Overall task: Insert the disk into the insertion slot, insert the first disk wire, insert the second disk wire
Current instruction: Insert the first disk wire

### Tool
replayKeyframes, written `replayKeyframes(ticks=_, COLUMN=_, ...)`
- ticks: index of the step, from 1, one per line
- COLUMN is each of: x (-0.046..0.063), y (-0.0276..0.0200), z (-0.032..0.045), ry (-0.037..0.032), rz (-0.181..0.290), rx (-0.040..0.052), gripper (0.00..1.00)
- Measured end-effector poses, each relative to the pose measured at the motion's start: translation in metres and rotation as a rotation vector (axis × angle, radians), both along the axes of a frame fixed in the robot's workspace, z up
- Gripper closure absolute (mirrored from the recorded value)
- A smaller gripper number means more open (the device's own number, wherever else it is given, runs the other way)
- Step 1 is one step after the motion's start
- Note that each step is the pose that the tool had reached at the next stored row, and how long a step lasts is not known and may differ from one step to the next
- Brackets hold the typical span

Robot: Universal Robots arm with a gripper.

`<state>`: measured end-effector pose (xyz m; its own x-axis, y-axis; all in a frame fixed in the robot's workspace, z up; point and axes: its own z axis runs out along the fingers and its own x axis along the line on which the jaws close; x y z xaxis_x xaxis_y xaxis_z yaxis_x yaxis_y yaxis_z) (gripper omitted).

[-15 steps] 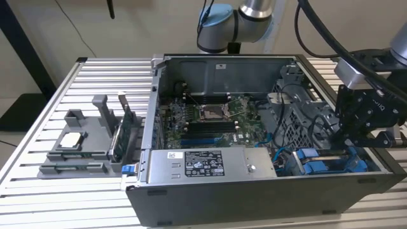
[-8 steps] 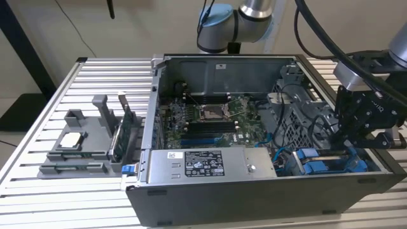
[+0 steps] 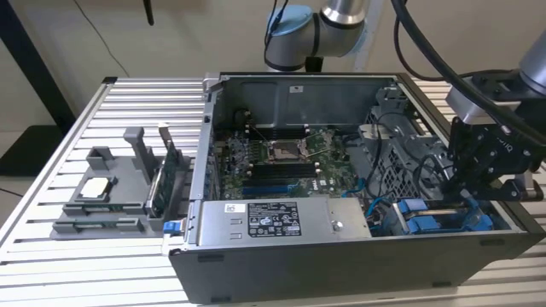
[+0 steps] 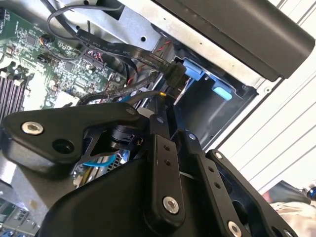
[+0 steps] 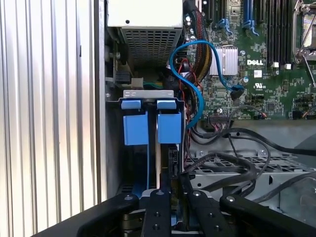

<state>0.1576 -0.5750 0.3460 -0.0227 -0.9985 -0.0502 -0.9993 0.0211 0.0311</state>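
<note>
Disk (image 5: pixel 168 129), a flat drive framed in bright blue plastic, sits end-on in the insertion slot (image 5: pixel 158 153) of the dark grey perforated-metal drive cage (image 5: pixel 237 165), so the first part of the task looks done. Right at the disk's exposed end hangs the black gripper (image 4: pixel 166 101), its fingers (image 4: pixel 160 148) drawn together. They appear to pinch the small black plug (image 4: pixel 176 74) of a flat black disk wire (image 4: pixel 123 49), which puts the work at seating a wire.

Just beside the disk stands a second blue-framed carrier (image 5: pixel 134 129). Near the disk a thin blue cable (image 5: pixel 197 74) loops upward. Farther from the disk are the silver box-shaped power supply (image 3: pixel 282 220) and then the green motherboard (image 5: pixel 266 74). Farthest from the disk is the slatted aluminium bench (image 3: pixel 68 268) carrying the open case.

I judge that the plug should be kept square to the disk's end and pressed straight along the disk's length, without twist, since a tilted plug would likely jam. The wire's slack should stay clear of the blue cable, and the fingers clear of the carrier tabs.
</note>
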Motion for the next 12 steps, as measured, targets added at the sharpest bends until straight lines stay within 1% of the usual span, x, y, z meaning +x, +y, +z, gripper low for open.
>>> replayKeyframes(ticks=4, x=0.0002, y=0.0000, z=-0.0019, ry=0.0000, rz=0.000, rx=0.0000, gripper=0.81)
replayKeyframes(ticks=8, x=0.0037, y=0.0000, z=-0.0018, ry=0.0016, rz=0.000, rx=-0.0003, gripper=0.81)
replayKeyframes(ticks=12, x=0.0043, y=0.0003, z=-0.0026, ry=0.0018, rz=0.002, rx=0.0000, gripper=0.81)
